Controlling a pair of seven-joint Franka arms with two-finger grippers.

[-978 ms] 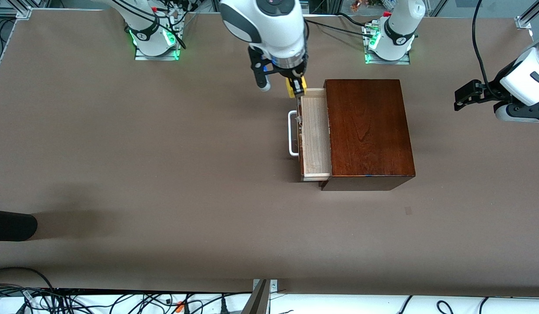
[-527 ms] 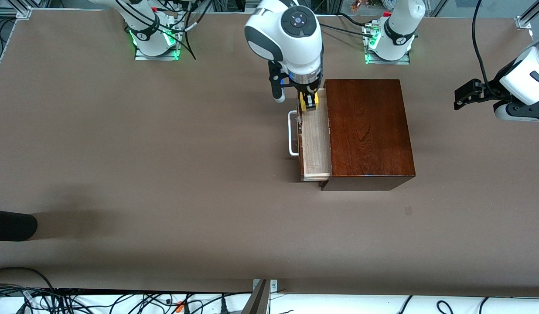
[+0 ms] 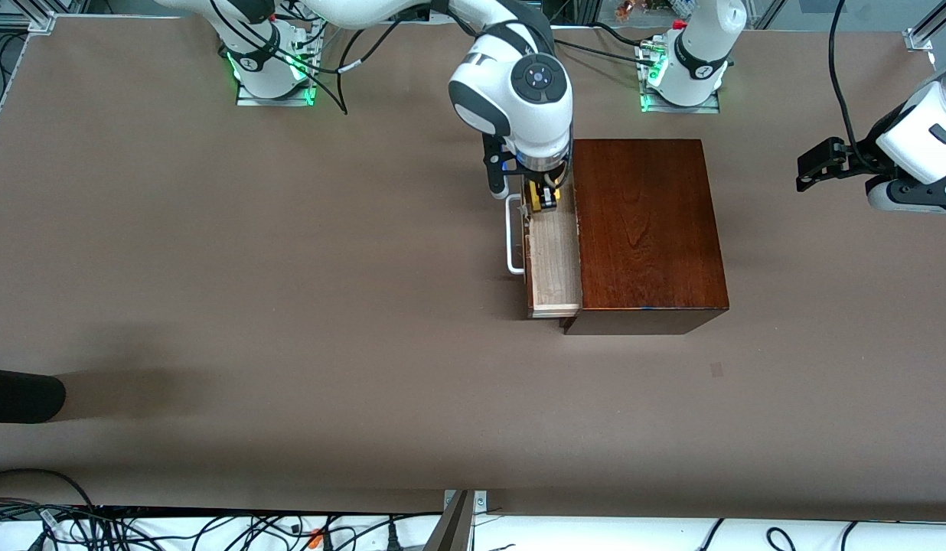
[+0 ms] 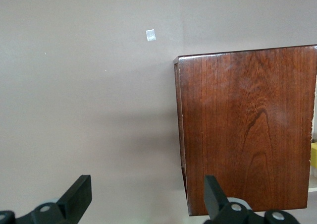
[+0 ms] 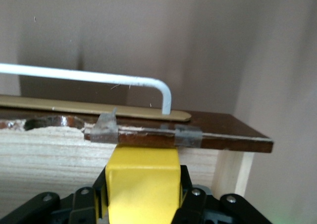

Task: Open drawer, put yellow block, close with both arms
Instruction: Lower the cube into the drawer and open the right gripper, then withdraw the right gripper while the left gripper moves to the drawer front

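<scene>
Brown tabletop is being crossed as the yellow block (image 3: 536, 197), pinched at two flat faces in the clamped right gripper (image 3: 543, 199), is being carried over the open drawer (image 3: 553, 264). It is being judged light, rigid and smooth-faced, while the left gripper (image 4: 143, 196) is being kept waiting spread wide beside the wooden box (image 3: 647, 229).

The drawer (image 3: 553, 260) juts from the box (image 3: 645, 229) toward the right arm's end of the surface (image 3: 289, 306); the block (image 3: 542, 195) hangs over its tray.

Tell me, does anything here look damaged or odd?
Yes. The drawer has a chipped top edge on its dark front, patched with grey tape, near the white handle. The right hand holds the yellow block over it.
</scene>
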